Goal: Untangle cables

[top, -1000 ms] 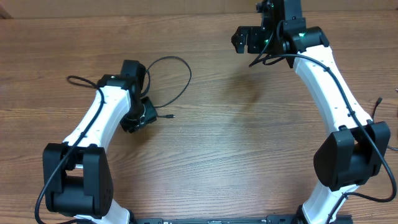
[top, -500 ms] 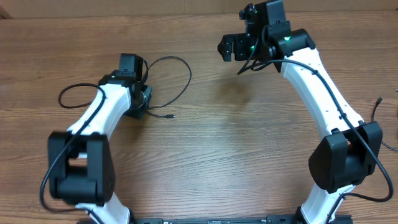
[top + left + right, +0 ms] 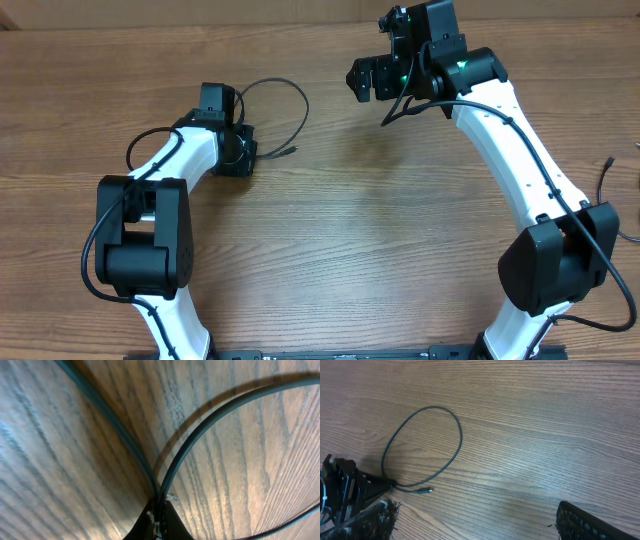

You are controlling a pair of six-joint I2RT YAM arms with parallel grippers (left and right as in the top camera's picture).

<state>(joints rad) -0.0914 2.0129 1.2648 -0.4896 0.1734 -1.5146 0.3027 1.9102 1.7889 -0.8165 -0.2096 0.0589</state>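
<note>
A thin black cable lies in a loop on the wooden table, its plug tip pointing right. My left gripper is low at the loop's left end. In the left wrist view its jaws are shut on the cable, and two strands fan out from them. My right gripper is raised at the back, right of the loop, open and empty. The right wrist view shows its fingers wide apart, with the loop, the plug tip and the left gripper below.
Another thin black cord with a small plug lies at the table's right edge, beside the right arm's base. The left arm's own thicker cable arcs out to the left of that arm.
My left gripper has moved down, back and slightly right and shut on the cable; the plug tip has shifted back and to the right. My right gripper shifted left and has since held still.
</note>
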